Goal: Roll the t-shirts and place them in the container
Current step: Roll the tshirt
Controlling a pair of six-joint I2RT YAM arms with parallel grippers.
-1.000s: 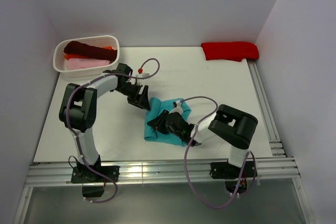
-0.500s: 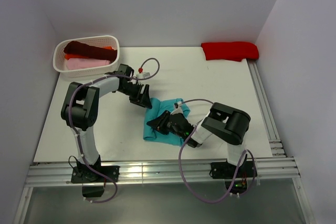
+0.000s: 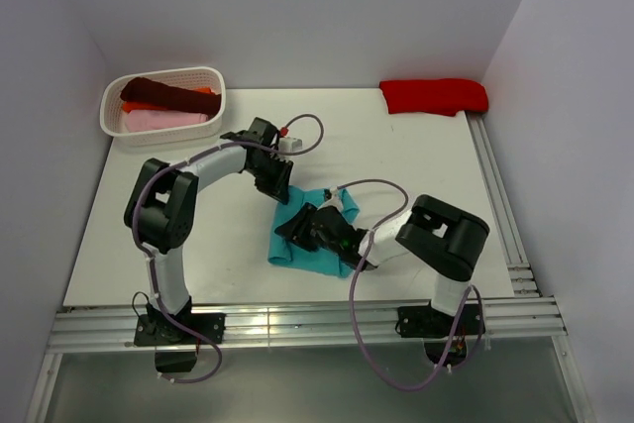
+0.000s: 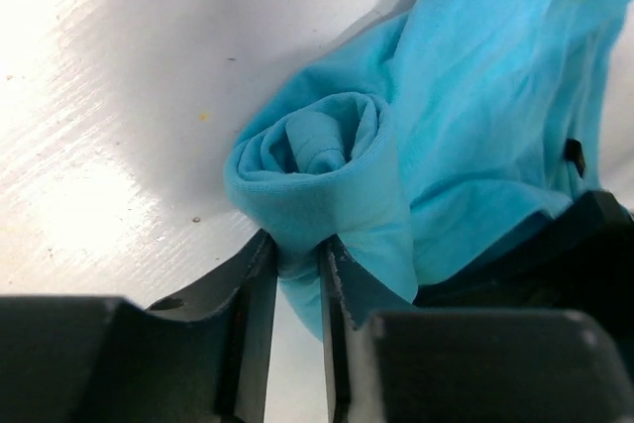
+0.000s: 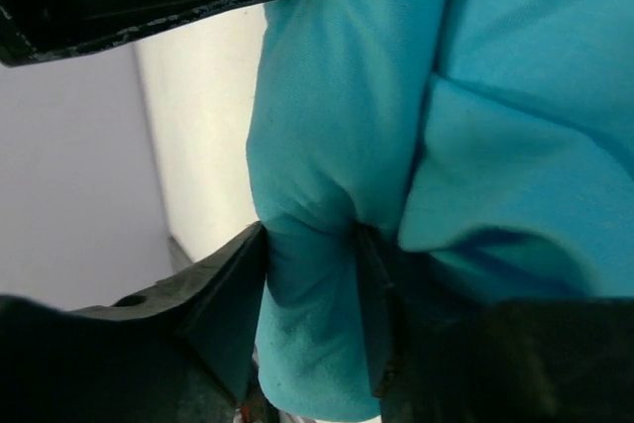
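Top external view shows the white table (image 3: 416, 160) as the biggest thing. A white basket (image 3: 168, 71) stands at its far left corner, and it holds a maroon t-shirt (image 3: 168, 96) on top, a pink t-shirt (image 3: 158, 121) on the near side and a little orange cloth (image 3: 203, 92) between them. A red t-shirt (image 3: 434, 96) lies folded at the far right corner, well apart from all the rest. The teal t-shirt (image 3: 297, 253) lies bunched on the table near the middle, between the 2 grippers: the left gripper (image 3: 277, 183) is at its far edge and the right gripper (image 3: 295, 230) is on its left part. From the left wrist, 1 end of this shirt is wound into a spiral roll (image 4: 317, 160), and the left jaws are almost together, pinching cloth at the bottom of the roll. From the right wrist, the right jaws are opening around a thick fold of the same teal cloth
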